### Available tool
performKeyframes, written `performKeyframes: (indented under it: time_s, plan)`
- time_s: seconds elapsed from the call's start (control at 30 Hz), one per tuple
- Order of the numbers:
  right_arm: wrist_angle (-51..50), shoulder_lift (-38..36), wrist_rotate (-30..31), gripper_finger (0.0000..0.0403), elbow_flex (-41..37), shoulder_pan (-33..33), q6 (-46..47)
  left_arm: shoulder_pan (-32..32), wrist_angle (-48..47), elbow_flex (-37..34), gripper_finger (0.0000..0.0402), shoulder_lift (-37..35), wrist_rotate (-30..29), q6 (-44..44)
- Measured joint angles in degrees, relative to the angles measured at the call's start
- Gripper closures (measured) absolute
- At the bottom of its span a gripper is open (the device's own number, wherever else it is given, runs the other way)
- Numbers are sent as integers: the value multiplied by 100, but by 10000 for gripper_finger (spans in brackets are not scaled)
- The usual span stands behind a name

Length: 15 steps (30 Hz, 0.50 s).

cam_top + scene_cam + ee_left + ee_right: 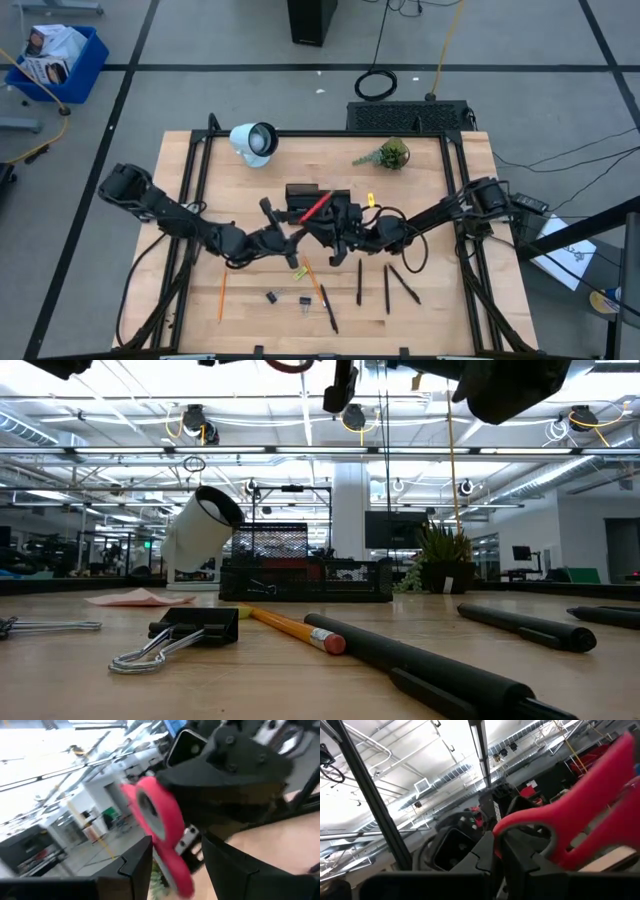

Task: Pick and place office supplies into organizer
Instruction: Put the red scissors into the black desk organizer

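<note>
Left tool [291,238] part open at, and right tool [337,236] clamped on, red-handled scissors [316,206], raised over bench [420,310] beside organizer [300,192].

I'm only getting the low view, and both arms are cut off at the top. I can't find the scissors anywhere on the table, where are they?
Observer: They're off the table. From above, the scissors are held up over the organizer.
Operator: Which claw has them?
Observer: The right wrist camera shows the right claw shut on the red handle.
Operator: And the left claw?
Observer: Its own camera shows the left claw right at that same red handle, facing the right arm.
</note>
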Motion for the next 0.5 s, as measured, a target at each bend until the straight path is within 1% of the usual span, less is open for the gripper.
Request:
performKeyframes:
  time_s: [0.07, 0.23, 0.3, 0.37, 0.47, 0.5]
  plan:
    - [27, 46, 7, 391, 0, -4, 34, -31, -8, 44, 227, 101, -315, 102]
    - [87, 69, -9, 392, 0, -7, 2, -151, -20, 24, 228, 136, -604, 106]
    - [129, 69, -11, 392, 0, 0, -53, -183, -21, 23, 243, 134, -786, 128]
    - [122, 69, -12, 395, 0, 9, -59, -200, -17, 23, 279, 129, -978, 200]
    - [97, 69, -18, 402, 0, 14, -129, -202, -70, 23, 365, 127, -1067, 367]
    - [105, 69, -36, 402, 0, 17, -196, -198, -173, 23, 382, 126, -1075, 354]
